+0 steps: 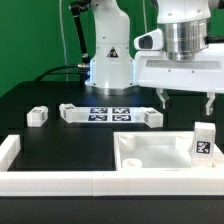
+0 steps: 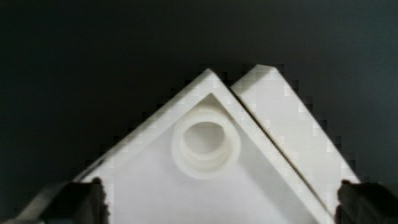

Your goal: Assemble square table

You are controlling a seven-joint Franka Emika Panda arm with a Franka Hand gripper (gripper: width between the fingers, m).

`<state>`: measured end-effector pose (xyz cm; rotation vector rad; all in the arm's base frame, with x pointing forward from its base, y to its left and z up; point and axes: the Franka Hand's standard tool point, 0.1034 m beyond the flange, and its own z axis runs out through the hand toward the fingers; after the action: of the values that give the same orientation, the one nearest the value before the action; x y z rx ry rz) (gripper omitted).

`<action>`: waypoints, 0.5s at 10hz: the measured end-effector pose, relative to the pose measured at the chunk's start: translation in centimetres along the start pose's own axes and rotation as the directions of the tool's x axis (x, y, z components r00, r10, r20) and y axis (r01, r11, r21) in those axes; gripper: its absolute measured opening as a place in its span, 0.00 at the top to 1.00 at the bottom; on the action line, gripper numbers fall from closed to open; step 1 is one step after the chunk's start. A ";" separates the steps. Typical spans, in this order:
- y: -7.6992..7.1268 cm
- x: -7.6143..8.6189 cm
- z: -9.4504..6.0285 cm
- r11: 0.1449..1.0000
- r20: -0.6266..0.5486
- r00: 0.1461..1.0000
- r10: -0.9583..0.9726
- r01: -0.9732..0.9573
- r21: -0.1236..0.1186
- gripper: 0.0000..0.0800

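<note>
The square table's top (image 1: 150, 152) is a white rimmed slab lying at the exterior view's front right. My gripper (image 1: 186, 102) hangs above it, open, with nothing between its fingers. In the wrist view a corner of the slab (image 2: 169, 170) with a round socket (image 2: 208, 146) lies below my gripper (image 2: 217, 208). Both dark fingertips (image 2: 71, 205) stand wide apart, clear of the slab. One tagged leg (image 1: 203, 142) stands upright at the slab's right edge. Three more legs lie further back: one (image 1: 38, 116) at the left, one (image 1: 72, 113) beside it, one (image 1: 150, 117) behind the slab.
The marker board (image 1: 110, 114) lies flat between two of the lying legs. A low white border rail (image 1: 50, 181) runs along the table's front and turns up the left side. The robot's base (image 1: 108, 60) stands at the back.
</note>
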<state>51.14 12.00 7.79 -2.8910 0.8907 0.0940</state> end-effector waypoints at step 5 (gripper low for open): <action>-0.1 -0.7 0.4 0.842 0.007 0.843 -0.538 0.538 -0.048 0.19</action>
<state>50.64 12.51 7.46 -3.0606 0.0433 0.0531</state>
